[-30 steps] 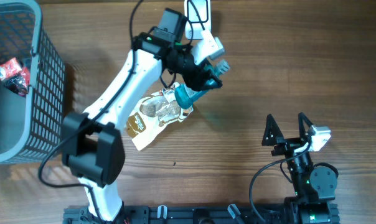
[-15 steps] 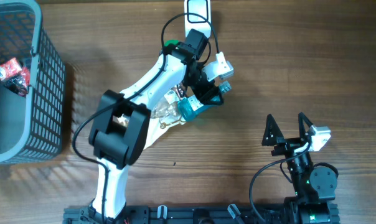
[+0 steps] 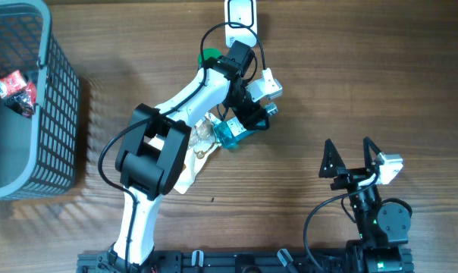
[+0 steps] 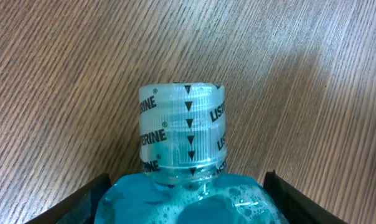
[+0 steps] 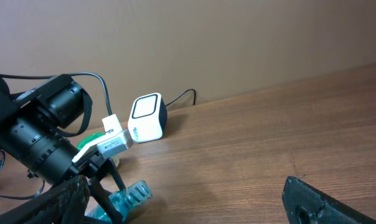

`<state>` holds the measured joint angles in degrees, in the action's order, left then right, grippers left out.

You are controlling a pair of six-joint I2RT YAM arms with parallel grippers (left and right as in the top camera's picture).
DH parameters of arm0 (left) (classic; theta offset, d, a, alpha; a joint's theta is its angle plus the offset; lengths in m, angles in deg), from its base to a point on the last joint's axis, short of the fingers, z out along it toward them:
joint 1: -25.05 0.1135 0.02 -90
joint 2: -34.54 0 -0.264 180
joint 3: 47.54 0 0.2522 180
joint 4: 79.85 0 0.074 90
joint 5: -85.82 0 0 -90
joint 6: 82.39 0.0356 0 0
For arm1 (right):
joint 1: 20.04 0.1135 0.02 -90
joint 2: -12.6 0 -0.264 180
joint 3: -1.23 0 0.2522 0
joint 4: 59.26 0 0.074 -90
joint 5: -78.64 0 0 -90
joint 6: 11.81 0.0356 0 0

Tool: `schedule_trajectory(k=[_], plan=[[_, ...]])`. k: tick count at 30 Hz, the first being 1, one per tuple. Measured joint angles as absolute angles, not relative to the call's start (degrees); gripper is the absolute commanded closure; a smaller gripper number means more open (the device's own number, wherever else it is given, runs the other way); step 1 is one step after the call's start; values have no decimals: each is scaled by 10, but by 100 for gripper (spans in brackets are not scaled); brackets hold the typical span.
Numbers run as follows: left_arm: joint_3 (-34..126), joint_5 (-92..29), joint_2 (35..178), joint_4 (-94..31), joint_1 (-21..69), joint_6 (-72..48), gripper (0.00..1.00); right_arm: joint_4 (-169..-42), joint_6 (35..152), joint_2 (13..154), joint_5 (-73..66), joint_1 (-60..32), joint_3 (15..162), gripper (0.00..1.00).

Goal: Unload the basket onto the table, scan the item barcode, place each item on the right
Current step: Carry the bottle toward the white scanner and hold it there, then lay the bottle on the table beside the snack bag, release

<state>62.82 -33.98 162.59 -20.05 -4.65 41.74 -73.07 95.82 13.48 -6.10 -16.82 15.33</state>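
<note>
Left arm's elbow has swung in toward centre in the last second and the wrist has rolled. The bottle sits a bit nearer the front edge now, and the right arm hasn't budged.

Left to right:
- Basket [image 3: 62, 114] is at the far left with a red packet [image 3: 13, 89] inside, well apart from the action.
- Pouch [image 3: 202, 135] lies flat on the bench [image 3: 327, 61], mostly under the left arm.
- Left pincer [image 3: 240, 125] is letting go of the bottle [image 3: 230, 134], a finger on each flank, low over the bench just right of the pouch.
- In the wrist view the cap [image 4: 183, 134] sticks out past the fingertips, so the long axis runs across the pincer's own axis. Only wood shows beyond the cap.
- Scanner [image 3: 239, 15] stands at the far edge, near and behind the left wrist.
- Right pincer [image 3: 348, 144] is spread wide and empty, parked front right, well apart from both.

Key relation: the scanner is on the far side of the bottle, not ahead of the cap. My read is that the bottle's side needs turning toward the scanner face. I can't see the barcode in any view. The left arm is clearly the nearer one and is just letting go of the item.
</note>
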Motion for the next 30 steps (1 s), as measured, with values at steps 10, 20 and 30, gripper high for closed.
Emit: schedule_trajectory(k=[10,20,30], plan=[[628,-357,1626,-200,-71,408,0,-731,958,135,-61,-168,153,0],[827,-194,1442,-93,-65,277,0,-731,958,135,-61,-168,153,0],[902,-76,1279,-24,432,113,0,-731,958,135,-61,-168,153,0]])
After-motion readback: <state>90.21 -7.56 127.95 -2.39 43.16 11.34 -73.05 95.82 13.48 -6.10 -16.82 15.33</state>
